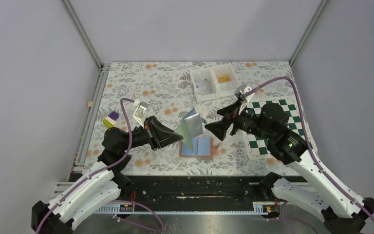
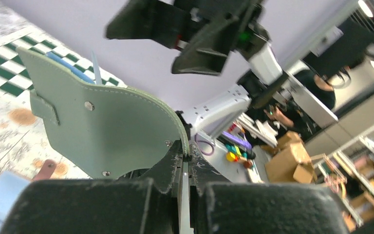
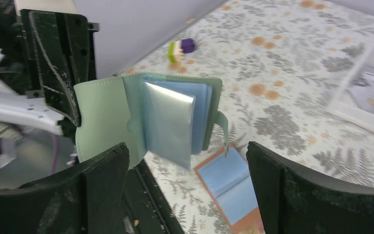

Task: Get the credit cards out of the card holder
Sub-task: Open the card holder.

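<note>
Tan holder (image 1: 200,147) lies open on the table, near centre. Above it, left gripper (image 1: 177,138) clamps green holder (image 1: 193,126) by its cover, pages fanned. Right gripper (image 1: 213,127) is spread, just right of it. Probably mid-extraction; next, pinch a card edge and pull right.

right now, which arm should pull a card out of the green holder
Right. The left gripper is shut on the green card holder, holding it up open; the right gripper is open, empty, facing its pockets.
</note>
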Robot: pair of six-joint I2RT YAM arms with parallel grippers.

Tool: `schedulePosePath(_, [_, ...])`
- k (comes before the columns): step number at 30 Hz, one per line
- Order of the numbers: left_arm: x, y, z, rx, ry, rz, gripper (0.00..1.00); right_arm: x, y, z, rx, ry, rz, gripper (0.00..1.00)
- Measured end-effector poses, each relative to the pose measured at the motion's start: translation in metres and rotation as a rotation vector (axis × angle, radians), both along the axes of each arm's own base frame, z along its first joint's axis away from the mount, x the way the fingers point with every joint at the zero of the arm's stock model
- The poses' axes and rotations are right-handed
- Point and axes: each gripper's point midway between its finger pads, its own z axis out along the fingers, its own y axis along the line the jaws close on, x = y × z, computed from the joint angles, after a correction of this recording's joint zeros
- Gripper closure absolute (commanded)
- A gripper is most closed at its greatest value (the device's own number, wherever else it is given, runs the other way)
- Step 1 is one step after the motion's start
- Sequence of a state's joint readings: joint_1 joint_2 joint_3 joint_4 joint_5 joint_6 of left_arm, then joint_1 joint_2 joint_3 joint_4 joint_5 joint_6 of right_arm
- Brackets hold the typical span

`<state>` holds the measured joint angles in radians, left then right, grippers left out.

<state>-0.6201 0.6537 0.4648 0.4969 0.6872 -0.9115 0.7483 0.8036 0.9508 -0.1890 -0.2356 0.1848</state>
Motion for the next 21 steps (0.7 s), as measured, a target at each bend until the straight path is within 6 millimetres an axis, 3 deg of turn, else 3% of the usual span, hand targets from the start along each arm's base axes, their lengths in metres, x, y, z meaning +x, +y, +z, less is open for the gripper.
schedulePosePath(5, [-0.034, 0.003, 0.016, -0.031, -0.203, -0.155, 1.0, -0.023, 0.015, 0.011, 0.098, 0.043, 0.224, 0.04])
schedulePosePath(9, [-0.052, 0.007, 0.014, -0.004, -0.375, -0.219, 1.0, -0.042, 0.021, 0.009, 0.142, 0.078, 0.334, 0.02])
schedulePosePath(19, [-0.057, 0.01, 0.017, 0.057, -0.556, -0.229, 1.0, -0.061, 0.014, 0.014, 0.198, 0.065, 0.375, 0.01])
schedulePosePath(21, [-0.056, 0.01, 0.015, 0.065, -0.556, -0.228, 1.0, -0.062, 0.013, 0.015, 0.199, 0.058, 0.371, 0.07])
